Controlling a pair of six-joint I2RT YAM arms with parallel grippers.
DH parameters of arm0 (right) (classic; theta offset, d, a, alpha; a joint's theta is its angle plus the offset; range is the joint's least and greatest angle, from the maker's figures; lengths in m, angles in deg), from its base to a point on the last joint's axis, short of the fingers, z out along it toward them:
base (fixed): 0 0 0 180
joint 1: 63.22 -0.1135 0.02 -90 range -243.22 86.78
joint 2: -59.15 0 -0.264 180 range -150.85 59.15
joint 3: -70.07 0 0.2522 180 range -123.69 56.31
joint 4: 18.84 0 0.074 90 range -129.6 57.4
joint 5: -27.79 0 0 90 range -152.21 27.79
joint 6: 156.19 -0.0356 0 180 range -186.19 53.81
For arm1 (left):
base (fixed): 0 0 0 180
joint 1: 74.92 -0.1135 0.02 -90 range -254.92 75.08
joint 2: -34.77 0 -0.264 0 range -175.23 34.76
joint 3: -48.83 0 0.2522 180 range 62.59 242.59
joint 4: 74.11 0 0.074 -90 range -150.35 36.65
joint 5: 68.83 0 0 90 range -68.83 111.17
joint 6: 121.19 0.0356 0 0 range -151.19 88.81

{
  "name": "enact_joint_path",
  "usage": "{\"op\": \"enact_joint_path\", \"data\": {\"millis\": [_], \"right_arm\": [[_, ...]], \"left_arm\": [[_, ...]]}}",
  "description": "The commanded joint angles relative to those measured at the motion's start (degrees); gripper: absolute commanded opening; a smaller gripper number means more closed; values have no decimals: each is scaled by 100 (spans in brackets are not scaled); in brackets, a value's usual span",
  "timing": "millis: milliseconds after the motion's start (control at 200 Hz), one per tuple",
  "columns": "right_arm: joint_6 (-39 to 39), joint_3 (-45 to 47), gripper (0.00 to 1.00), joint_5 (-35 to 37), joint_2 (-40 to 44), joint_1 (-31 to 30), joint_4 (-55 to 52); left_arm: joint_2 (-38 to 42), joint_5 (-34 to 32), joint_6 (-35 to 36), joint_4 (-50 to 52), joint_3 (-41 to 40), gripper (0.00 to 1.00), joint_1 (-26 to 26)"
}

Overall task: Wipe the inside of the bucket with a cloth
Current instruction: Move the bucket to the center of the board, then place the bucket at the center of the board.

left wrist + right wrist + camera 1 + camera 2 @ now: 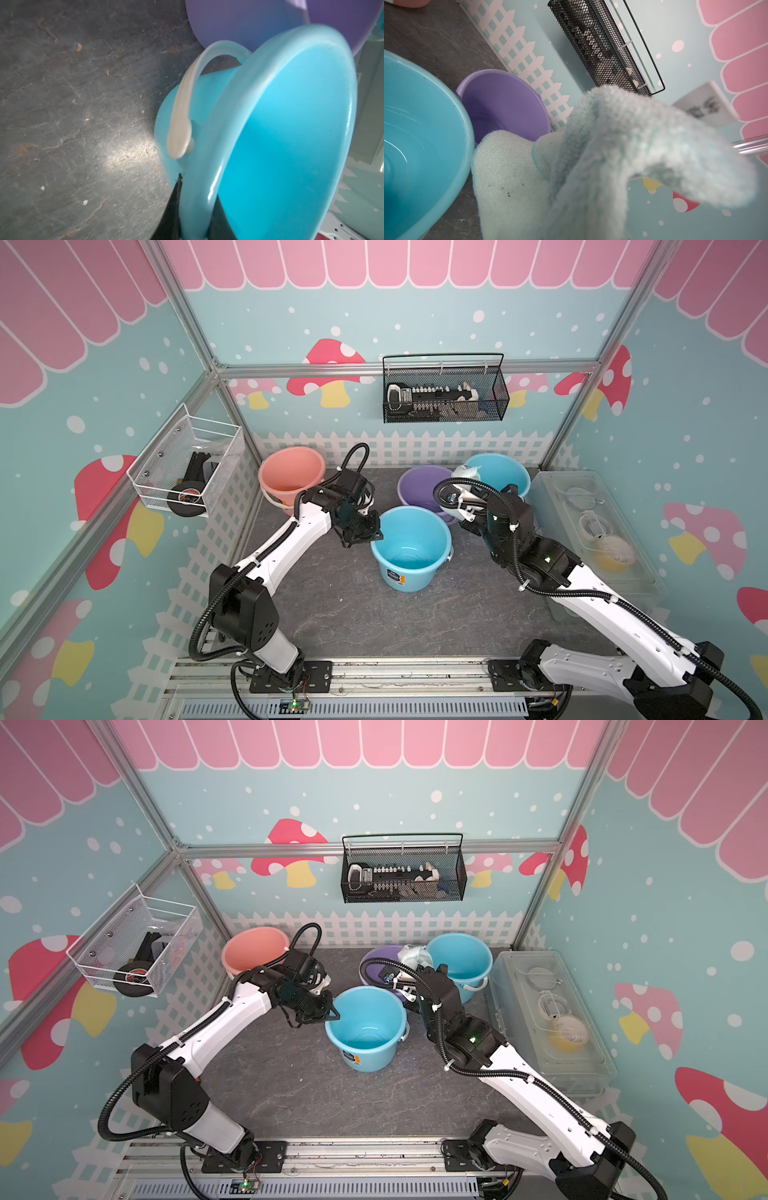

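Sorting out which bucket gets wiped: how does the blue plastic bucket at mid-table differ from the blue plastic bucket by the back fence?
The mid-table blue plastic bucket has its rim pinched by the left gripper; no gripper holds the back blue plastic bucket. The mid-table one shows a dark label on its outer wall; the back one shows none. Both are the same blue with pale handles.

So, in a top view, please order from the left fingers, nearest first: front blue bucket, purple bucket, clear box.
1. Front blue bucket, its rim between the left fingers.
2. Purple bucket, just behind it.
3. Clear box, at the right wall.
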Motion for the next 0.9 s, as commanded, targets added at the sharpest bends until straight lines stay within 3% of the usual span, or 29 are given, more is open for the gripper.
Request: {"op": "enact_joint_path", "data": {"millis": [0,145,335,440,630,815,896], "right_arm": [[-131,-247,0,118,126,34,129],[-528,-404,0,-251,166,37,-77],[-1248,-678,0,-772,79,33,-525],[-1542,-746,0,-1084,70,38,-673],[-1796,-725,0,-1623,4,33,-848],[-1890,-802,0,-1782,-180,33,-970],[-1918,-843,0,-1795,-220,33,-998]], "left_arm": [[-210,-258,-623,-882,31,0,143],[-442,-585,-610,-1034,208,0,259],[-389,-233,-143,-988,178,0,293],[-250,-94,103,-524,128,0,302],[274,-462,383,268,-380,0,298],[505,-760,619,1020,-353,26,296],[470,-973,781,1356,-97,31,298]]}}
